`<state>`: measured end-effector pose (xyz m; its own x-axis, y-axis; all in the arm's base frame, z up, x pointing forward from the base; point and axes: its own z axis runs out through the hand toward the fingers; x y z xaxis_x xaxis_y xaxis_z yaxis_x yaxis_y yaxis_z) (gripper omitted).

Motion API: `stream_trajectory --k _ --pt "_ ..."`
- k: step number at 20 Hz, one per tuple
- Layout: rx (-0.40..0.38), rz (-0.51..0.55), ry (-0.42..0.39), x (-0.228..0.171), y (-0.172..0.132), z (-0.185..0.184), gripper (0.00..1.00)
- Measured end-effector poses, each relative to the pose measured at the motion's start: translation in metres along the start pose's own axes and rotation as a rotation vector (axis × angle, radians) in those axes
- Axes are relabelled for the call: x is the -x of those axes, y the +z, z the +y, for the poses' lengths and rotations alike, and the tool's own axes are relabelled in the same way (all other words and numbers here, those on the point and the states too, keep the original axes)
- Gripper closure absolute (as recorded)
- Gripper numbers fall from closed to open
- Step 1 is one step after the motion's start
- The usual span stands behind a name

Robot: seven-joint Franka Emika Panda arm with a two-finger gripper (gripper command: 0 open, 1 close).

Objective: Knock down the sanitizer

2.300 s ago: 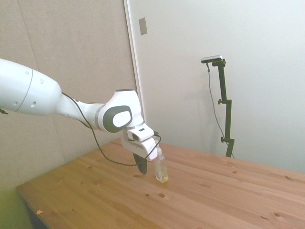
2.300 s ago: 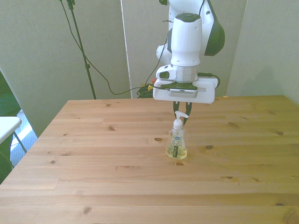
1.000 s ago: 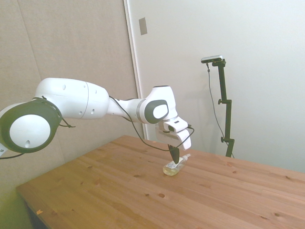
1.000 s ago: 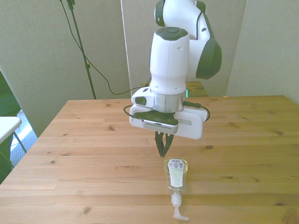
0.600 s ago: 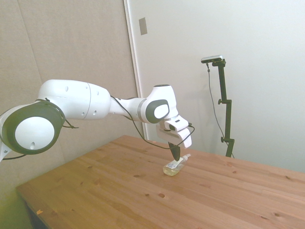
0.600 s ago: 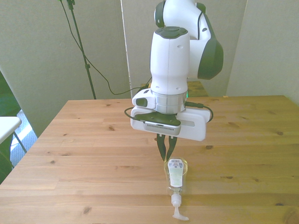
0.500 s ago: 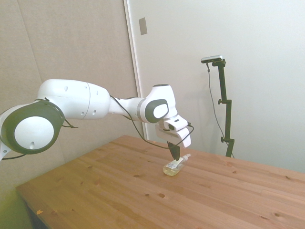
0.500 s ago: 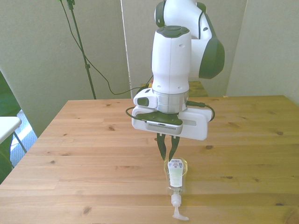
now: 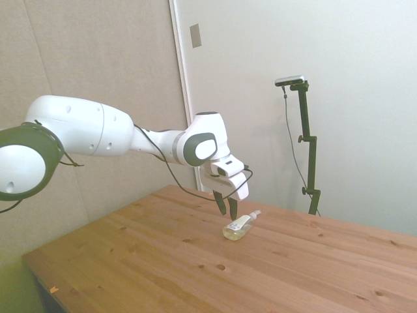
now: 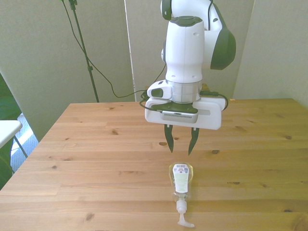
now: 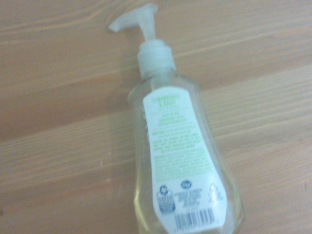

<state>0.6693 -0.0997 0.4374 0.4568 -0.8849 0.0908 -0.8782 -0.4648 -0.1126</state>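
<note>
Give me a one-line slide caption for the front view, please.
Open gripper hovers above a sanitizer bottle lying flat on the wooden table.

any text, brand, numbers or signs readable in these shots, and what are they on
No text can be read word for word.
Sanitizer back label: green heading and lines of small print, too blurred to read.
Same label, base end: a barcode and small round symbols, digits not legible.
Front view of the sanitizer: the label shows, print too small to read.
Gripper, arm and table: no writing visible.
</note>
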Motion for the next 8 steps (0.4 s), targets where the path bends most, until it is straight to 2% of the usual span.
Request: stream_trajectory --k 8 --pt "-0.002 -0.036 -0.084 0.056 -0.018 0.038 0.00"
